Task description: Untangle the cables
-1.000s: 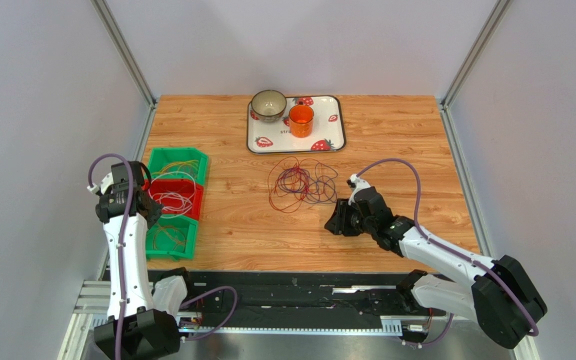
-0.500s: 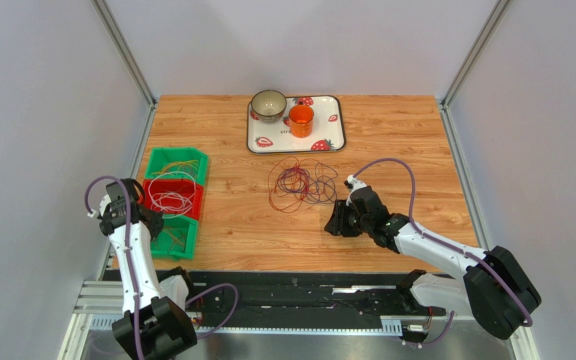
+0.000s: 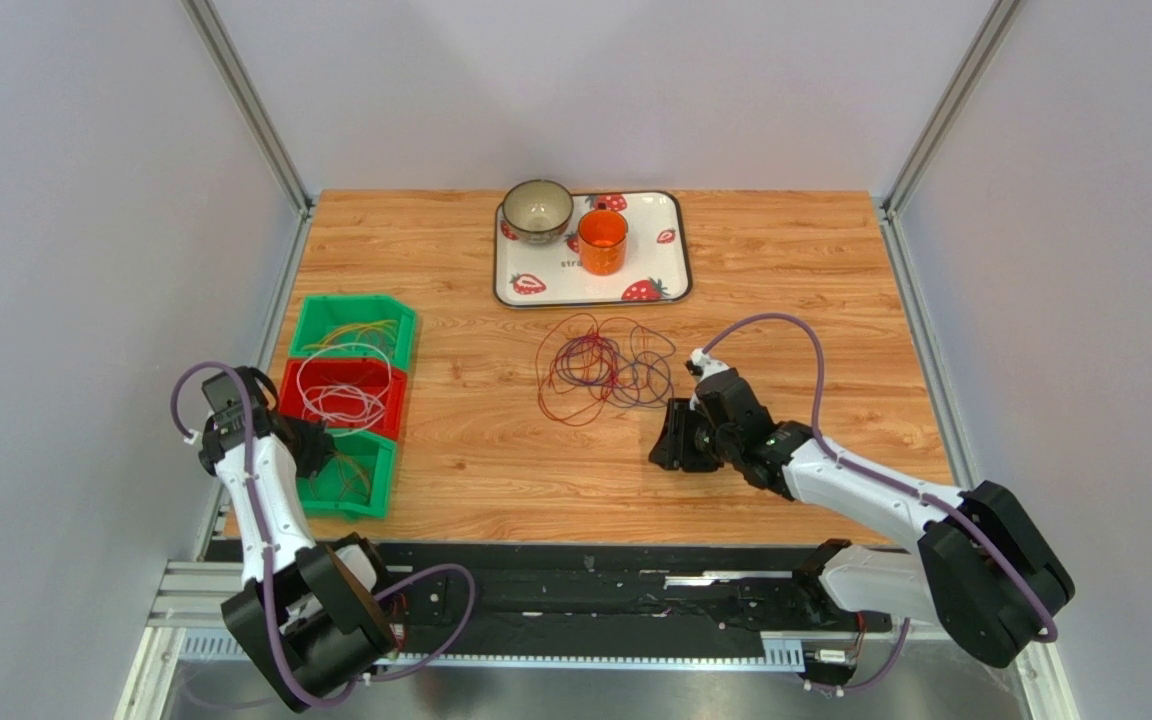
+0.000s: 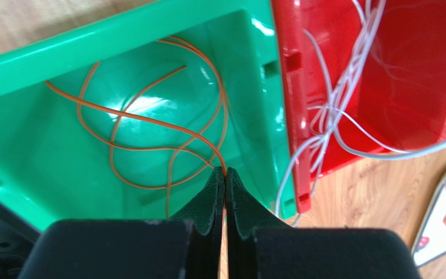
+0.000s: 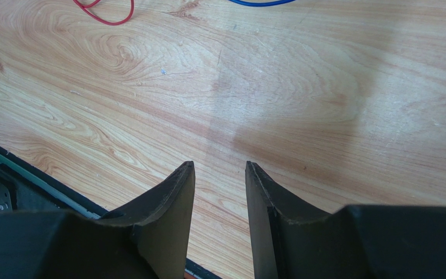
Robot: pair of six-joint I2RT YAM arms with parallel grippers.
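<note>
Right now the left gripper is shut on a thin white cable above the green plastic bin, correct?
Not quite: the cable is orange, not white. The left wrist view shows the left gripper shut on a thin orange cable above the green plastic bin.

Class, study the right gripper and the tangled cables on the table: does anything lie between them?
Nothing visible does. Only bare wooden table separates the right gripper from the tangled cables just beyond it.
</note>
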